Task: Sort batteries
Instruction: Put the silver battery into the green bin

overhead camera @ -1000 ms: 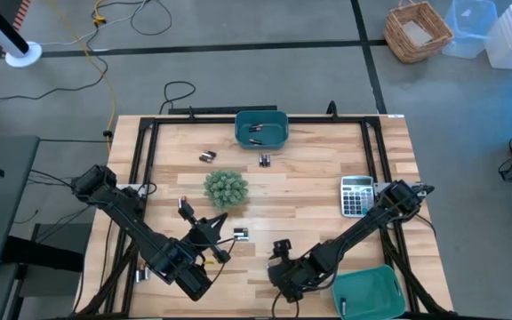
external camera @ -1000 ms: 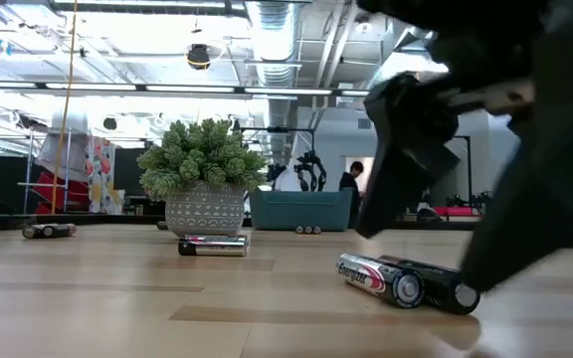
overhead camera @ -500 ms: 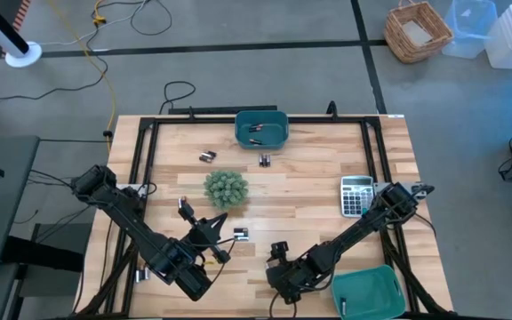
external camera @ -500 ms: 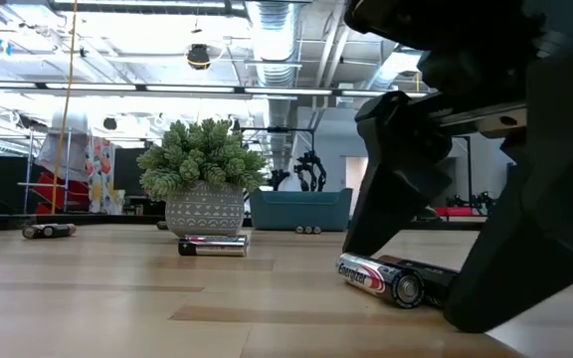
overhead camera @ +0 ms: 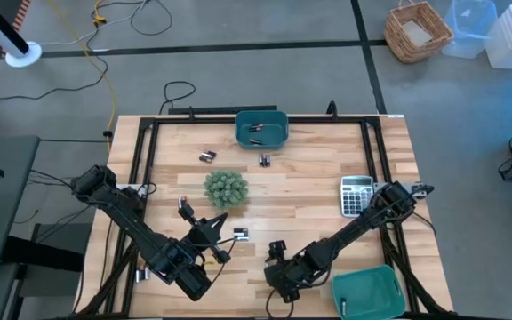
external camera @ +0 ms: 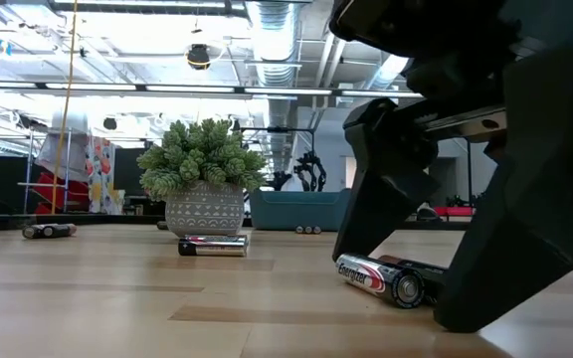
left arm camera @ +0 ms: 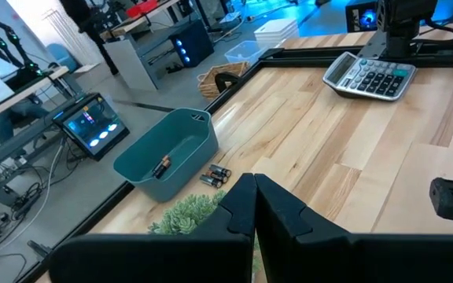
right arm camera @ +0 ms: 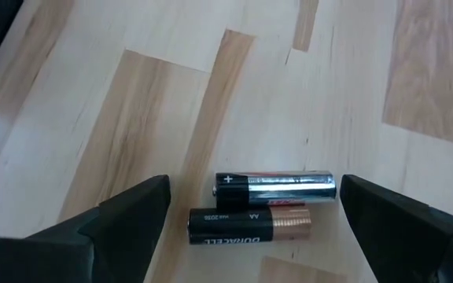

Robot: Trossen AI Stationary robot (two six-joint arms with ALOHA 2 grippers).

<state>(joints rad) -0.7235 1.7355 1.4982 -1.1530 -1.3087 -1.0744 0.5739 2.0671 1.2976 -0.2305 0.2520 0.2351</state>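
Observation:
Two batteries lie side by side on the table near its front edge: a silvery one (right arm camera: 274,185) and a black-and-copper one (right arm camera: 250,225), both also in the low view (external camera: 396,279). My right gripper (right arm camera: 262,216) (overhead camera: 278,252) stands open over them, slanting down, one finger on either side and clear of both. My left gripper (left arm camera: 254,203) (overhead camera: 219,222) is shut on nothing and hangs above the table beside the plant. More batteries lie loose on the wood (overhead camera: 207,156) (overhead camera: 264,160) (overhead camera: 240,234) (external camera: 212,246).
A teal bin (overhead camera: 261,118) at the far edge holds a few batteries. Another teal bin (overhead camera: 369,283) stands at the near right corner. A potted green plant (overhead camera: 226,188) stands left of centre, and a grey calculator (overhead camera: 356,196) lies at the right.
My right gripper has come down a little over the two batteries and shifted toward the table's left, staying open. In the low view its fingers now stand around the pair. The batteries have not moved.

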